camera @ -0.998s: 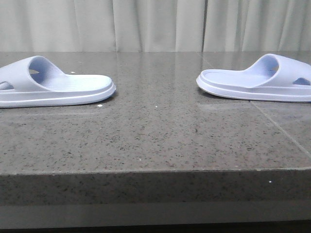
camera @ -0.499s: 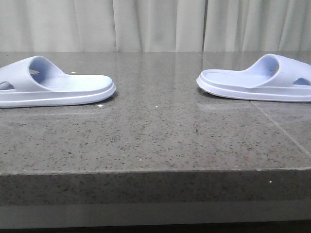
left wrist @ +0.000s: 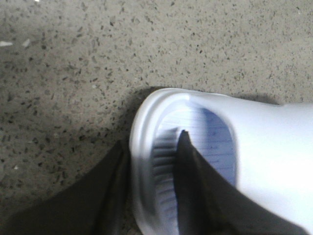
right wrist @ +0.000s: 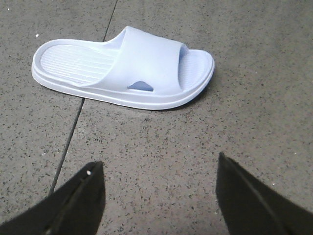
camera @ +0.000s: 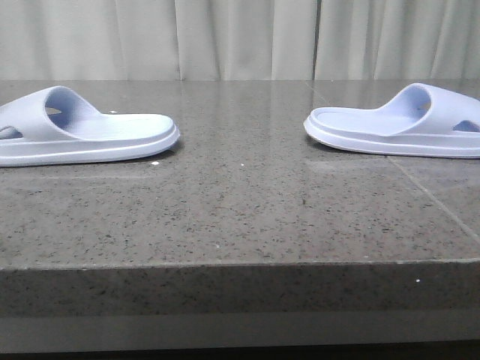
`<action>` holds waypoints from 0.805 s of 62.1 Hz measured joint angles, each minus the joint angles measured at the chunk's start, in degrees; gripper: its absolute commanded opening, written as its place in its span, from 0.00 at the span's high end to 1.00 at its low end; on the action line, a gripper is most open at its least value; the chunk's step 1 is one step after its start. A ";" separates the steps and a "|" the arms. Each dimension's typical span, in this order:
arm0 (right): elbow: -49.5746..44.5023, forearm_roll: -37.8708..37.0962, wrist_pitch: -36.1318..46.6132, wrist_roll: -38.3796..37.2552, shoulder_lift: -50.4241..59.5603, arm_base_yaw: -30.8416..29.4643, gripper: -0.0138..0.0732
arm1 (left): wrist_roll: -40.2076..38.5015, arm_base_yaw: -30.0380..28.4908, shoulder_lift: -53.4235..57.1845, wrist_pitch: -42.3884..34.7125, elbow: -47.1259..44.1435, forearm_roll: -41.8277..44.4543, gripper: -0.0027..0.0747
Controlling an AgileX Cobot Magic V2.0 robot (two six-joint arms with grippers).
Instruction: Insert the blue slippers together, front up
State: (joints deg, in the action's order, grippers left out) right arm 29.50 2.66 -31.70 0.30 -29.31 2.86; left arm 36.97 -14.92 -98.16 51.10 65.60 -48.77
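Note:
Two pale blue slippers lie on the stone table, soles down. The left slipper (camera: 112, 135) sits at the far left of the front view, the right slipper (camera: 390, 127) at the far right. Neither gripper shows in the front view. In the left wrist view my left gripper (left wrist: 152, 142) is closing on the end rim of the left slipper (left wrist: 274, 147), one finger outside the rim and one on the ridged footbed. In the right wrist view my right gripper (right wrist: 159, 160) is open and empty above bare table, a short way from the right slipper (right wrist: 146, 63).
The speckled grey stone table (camera: 240, 210) has its front edge (camera: 240, 262) near the camera. A pale curtain (camera: 240, 37) hangs behind it. A thin seam (right wrist: 68, 142) runs through the tabletop near the right slipper.
The free end of the left slipper has shifted very slightly right and up in the front view. The right slipper has not moved.

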 measured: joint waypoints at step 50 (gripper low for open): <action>0.32 0.00 -1.93 -0.30 0.00 0.00 0.26 | 13.61 1.19 15.23 7.53 -9.92 -18.50 0.99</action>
State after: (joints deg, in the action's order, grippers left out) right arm 29.83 2.66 -33.63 0.00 -29.31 2.86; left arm 50.58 -13.73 -82.93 58.63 55.68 -67.27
